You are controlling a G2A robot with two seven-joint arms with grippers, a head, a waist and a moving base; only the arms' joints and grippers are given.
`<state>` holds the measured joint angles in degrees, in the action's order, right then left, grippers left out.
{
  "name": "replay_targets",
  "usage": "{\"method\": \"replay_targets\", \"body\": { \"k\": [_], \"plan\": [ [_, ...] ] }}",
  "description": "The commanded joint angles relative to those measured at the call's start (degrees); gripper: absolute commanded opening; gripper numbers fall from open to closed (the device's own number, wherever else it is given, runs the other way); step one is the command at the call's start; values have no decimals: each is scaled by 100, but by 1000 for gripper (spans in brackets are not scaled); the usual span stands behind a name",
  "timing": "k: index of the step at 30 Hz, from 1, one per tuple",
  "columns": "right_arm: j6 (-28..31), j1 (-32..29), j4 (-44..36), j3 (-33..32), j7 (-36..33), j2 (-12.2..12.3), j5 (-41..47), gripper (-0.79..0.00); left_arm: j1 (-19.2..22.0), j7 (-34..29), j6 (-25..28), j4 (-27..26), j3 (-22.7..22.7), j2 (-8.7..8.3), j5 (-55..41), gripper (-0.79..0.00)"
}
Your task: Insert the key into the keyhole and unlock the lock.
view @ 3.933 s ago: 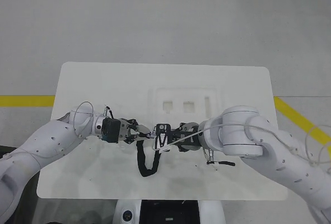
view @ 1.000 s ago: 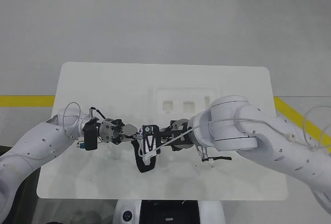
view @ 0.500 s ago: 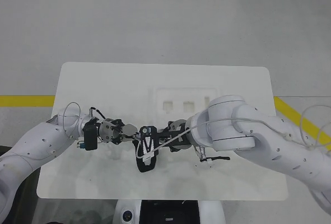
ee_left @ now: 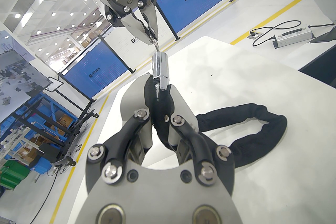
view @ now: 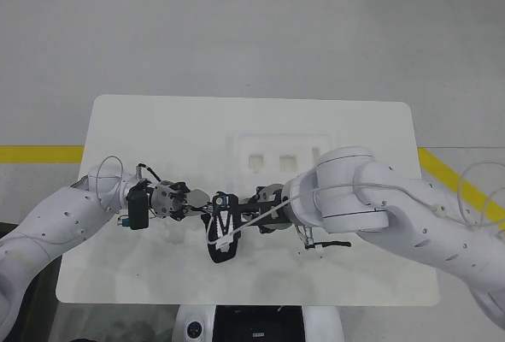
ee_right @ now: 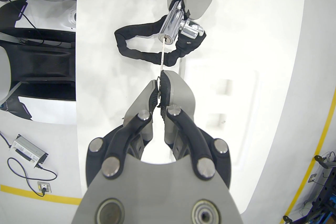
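Chrome lock cylinder pinched together with black fabric-sleeved chain between left gripper jaws. Chain loop trails onto white table. Key clamped at head in right gripper jaws, blade tip at keyhole in cylinder end.

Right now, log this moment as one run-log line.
left gripper: shut on lock | right gripper: shut on key | key tip: at keyhole
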<state>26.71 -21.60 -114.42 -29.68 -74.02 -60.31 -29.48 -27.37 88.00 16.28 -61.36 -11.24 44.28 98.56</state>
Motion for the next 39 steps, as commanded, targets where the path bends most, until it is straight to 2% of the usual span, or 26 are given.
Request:
{"method": "replay_targets", "body": {
  "k": [1,17,39],
  "plan": [
    [-34,5,3,0,-39,-8,-9,-785,0,0,0,0,0,0,0,-785],
    [-170,103,116,89,-193,-139,3,-785,0,0,0,0,0,0,0,-785],
    [-668,342,140,343,-487,-432,66,-785,0,0,0,0,0,0,0,-785]
  ]
}}
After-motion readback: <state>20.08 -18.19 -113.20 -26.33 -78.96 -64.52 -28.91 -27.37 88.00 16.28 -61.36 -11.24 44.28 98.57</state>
